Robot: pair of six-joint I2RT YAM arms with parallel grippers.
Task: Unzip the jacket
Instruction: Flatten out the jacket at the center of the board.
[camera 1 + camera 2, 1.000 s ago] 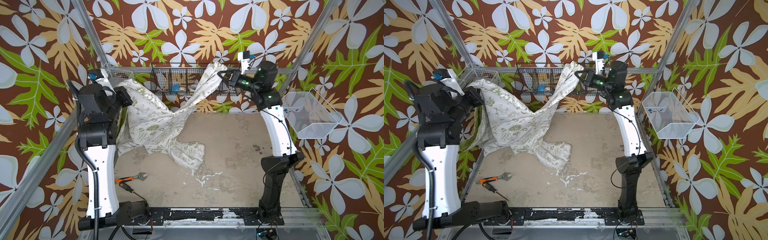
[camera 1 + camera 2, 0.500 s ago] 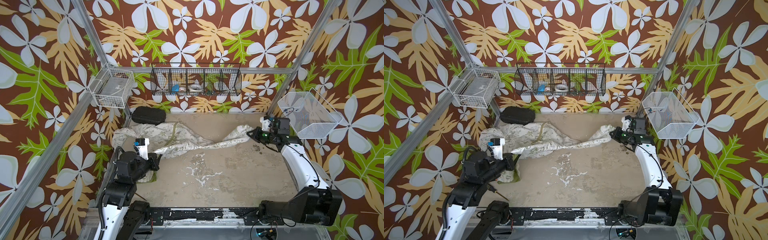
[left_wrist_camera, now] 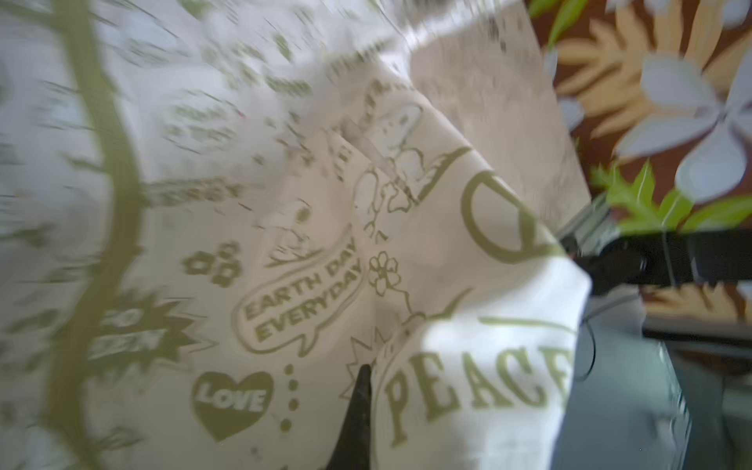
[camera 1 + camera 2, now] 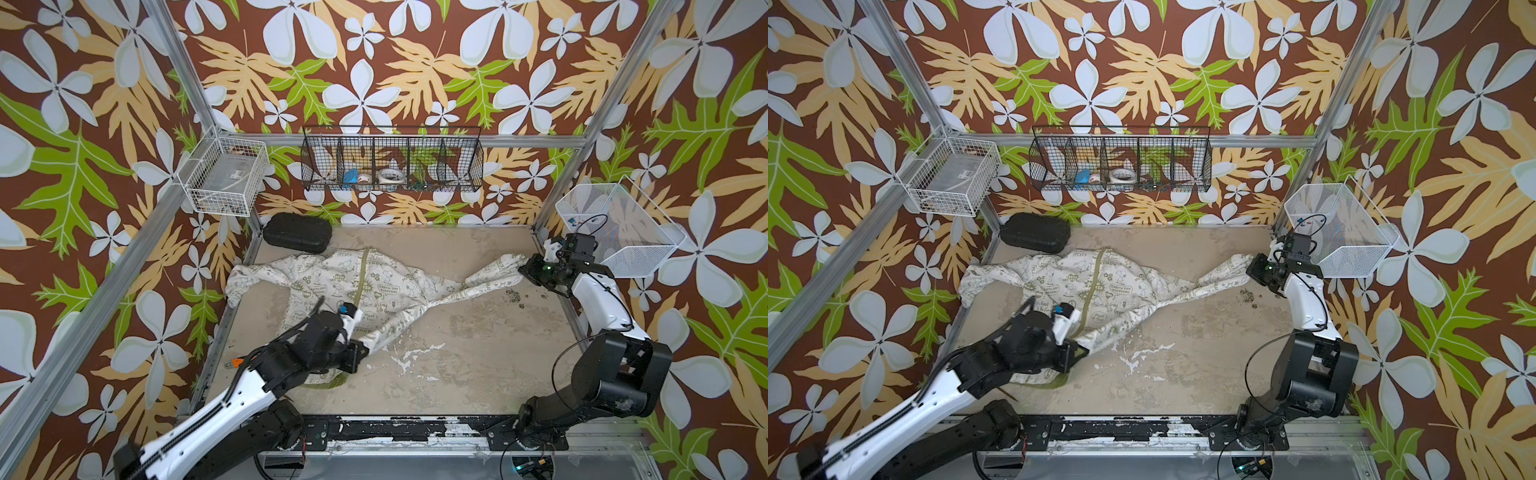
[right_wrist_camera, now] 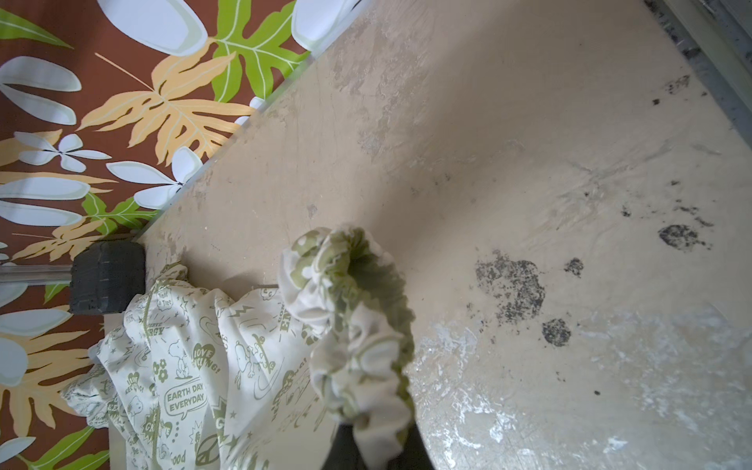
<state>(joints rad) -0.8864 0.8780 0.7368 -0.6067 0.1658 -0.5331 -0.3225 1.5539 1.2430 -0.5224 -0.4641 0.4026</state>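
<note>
The cream-white jacket (image 4: 386,286) (image 4: 1121,286) with green prints lies spread across the table. Its olive zipper strip (image 4: 362,274) runs down the front and looks closed. At the front left, my left gripper (image 4: 363,351) (image 4: 1081,353) is shut on a fold of the jacket's lower part. In the left wrist view one dark finger (image 3: 358,419) presses into the printed cloth (image 3: 285,244). My right gripper (image 4: 527,266) (image 4: 1250,266) is shut on the sleeve's gathered cuff (image 5: 354,325) at the right, and the sleeve stretches out from the body.
A black case (image 4: 297,232) lies at the back left, next to the jacket. A black wire basket (image 4: 392,164) hangs on the back wall, with white baskets at the left (image 4: 224,176) and right (image 4: 619,232). An orange-handled tool (image 4: 235,362) lies by my left arm.
A second ago both arms held the jacket up in the air. It now lies on the table. Since then my left gripper has drawn its fold rightward and frontward, while the right has moved the same way.
</note>
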